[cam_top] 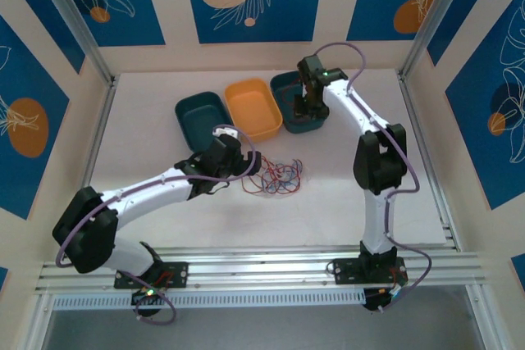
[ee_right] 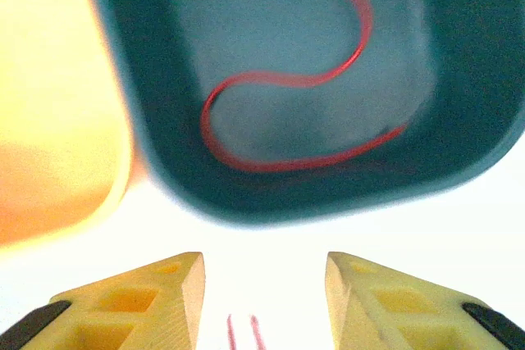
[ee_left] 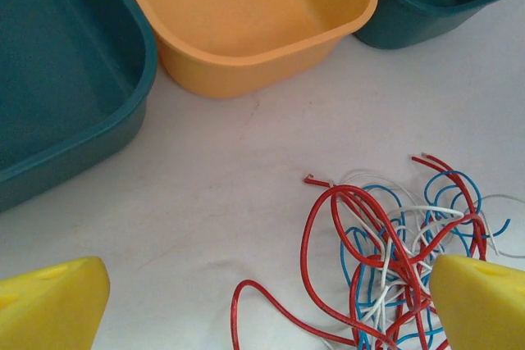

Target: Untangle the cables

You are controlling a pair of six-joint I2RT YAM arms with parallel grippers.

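With left gripper [ee_left: 271,293] wide open, empty, right gripper [ee_right: 262,272] half open, maybe empty: could grab many cables [ee_left: 392,245] together and pull knots tighter.

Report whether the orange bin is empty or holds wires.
Empty. The orange bin looks bare inside in the left wrist view.

Cables [cam_top: 277,176] just beside left pincer [cam_top: 248,165]
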